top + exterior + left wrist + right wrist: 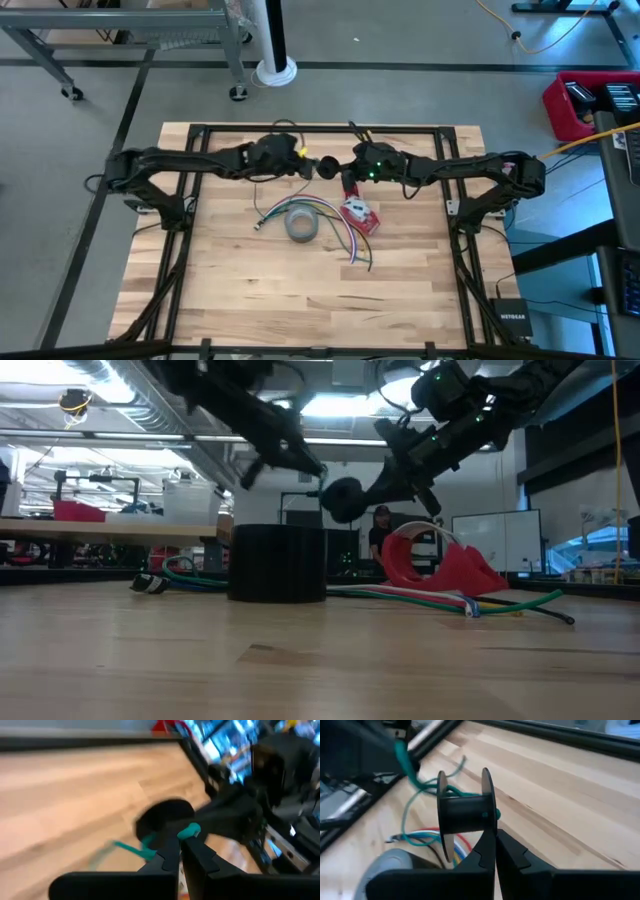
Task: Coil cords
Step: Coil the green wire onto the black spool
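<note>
A black spool (pixel 327 167) hangs above the far middle of the table between my two grippers. My right gripper (pixel 343 172) is shut on it. A thin green cord (pixel 422 785) runs from the spool's core (pixel 465 812) to my left gripper (pixel 181 845), which is shut on it just left of the spool. The rest of the cord (pixel 410 822) hangs slack down to the table. More coloured cords (pixel 345 240) lie on the wood beside the grey tape roll (pixel 302 224). My left gripper pinches the green cord (pixel 190 830) between its two fingertips, coming from the table's left and slanting down. A short end sticks out past the tips; the other part trails off toward the spool. My right gripper pinches the rim of one spool flange (pixel 488 827) between its two fingers, coming from the table's right and slanting down. The spool is lifted clear of the table with its axle tilted.
The grey tape roll lies flat in the table's middle, with a red holder (pixel 358 214) to its right. Loose green, red and blue cords (pixel 440 598) spread around them. Bare wood (pixel 300 300) lies toward the near edge.
</note>
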